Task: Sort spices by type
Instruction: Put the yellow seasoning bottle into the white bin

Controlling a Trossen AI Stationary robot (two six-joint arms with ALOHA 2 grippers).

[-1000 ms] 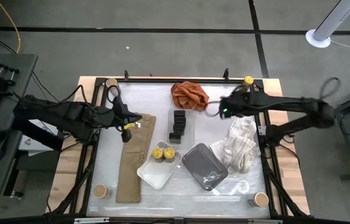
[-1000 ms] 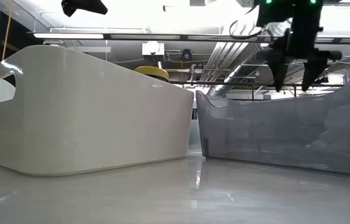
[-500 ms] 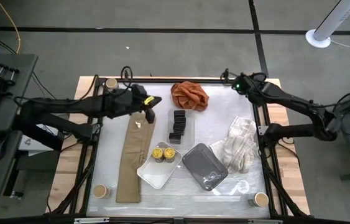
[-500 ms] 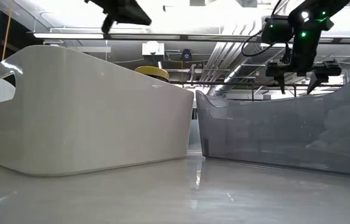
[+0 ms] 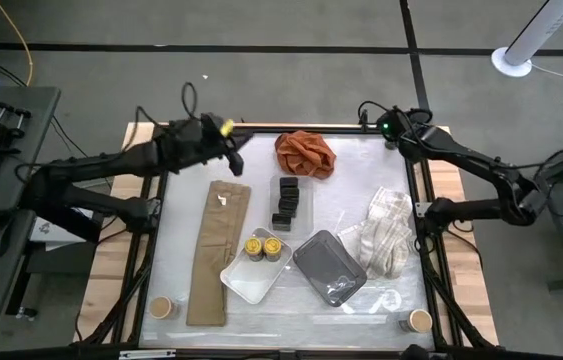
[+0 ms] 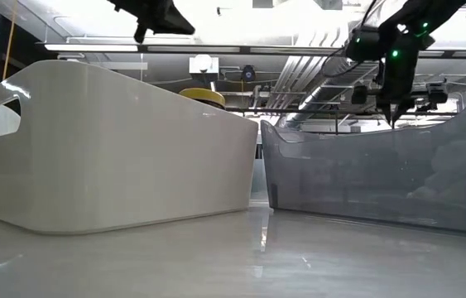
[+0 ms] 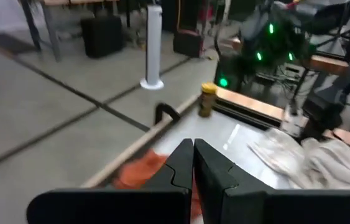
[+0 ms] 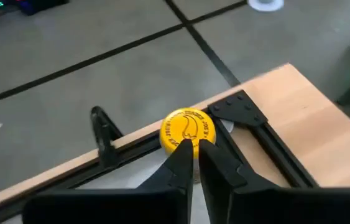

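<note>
At the far right bench corner, I had the right pincer (image 8: 191,146) poised above a yellow-lidded jar (image 8: 188,128), fingers nearly together. My left pincer (image 7: 193,155) hovered far left, pressed closed, much farther from it.

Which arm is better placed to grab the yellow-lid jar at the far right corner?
The right. The right gripper hangs just over that yellow-lid jar at the table's far right corner, fingers nearly together. The left gripper is across the table near the far left corner, with fingers shut and empty.

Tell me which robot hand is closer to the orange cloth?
Left. The left gripper hangs just beside the orange cloth, at the table's far edge. The right gripper is farther off, by the far right corner over a yellow-lidded jar.
</note>
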